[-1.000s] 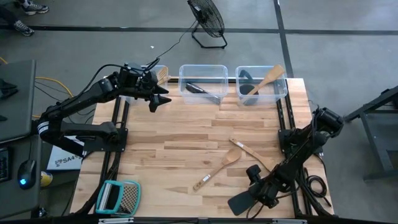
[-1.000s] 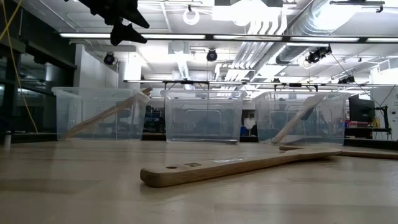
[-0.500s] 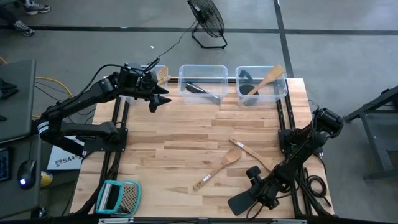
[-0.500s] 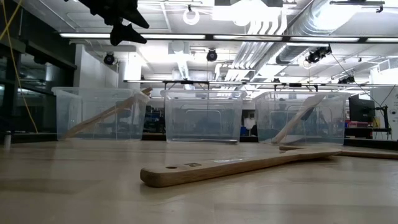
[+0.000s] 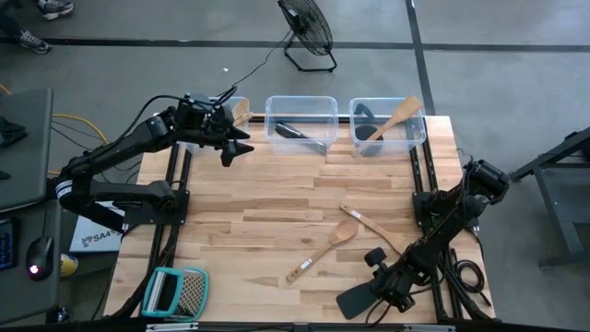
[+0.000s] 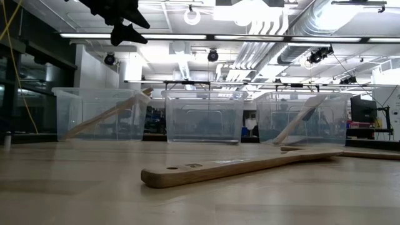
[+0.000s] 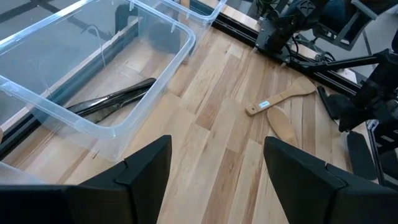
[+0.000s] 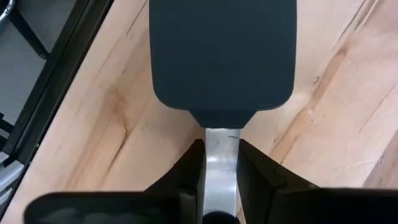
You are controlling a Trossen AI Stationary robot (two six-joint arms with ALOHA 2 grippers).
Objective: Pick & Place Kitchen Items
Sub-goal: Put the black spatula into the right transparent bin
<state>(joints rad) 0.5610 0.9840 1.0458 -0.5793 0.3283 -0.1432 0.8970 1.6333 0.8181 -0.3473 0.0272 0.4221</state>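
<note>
Bright overhead ceiling lights [image 6: 250, 15] — glare, soft shadows, sharp focus

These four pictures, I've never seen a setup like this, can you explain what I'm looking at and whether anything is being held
Two dark robot arms work at a wooden table. One picture looks straight down, one sits at tabletop height, and two come from cameras on the wrists. Three clear bins stand along the far edge, utensils inside. Two wooden spoons lie loose on the table; a teal-framed grater sits in a near corner. The right gripper is shut on the black spatula by its metal neck. The left gripper hangs open by the bins.
</note>
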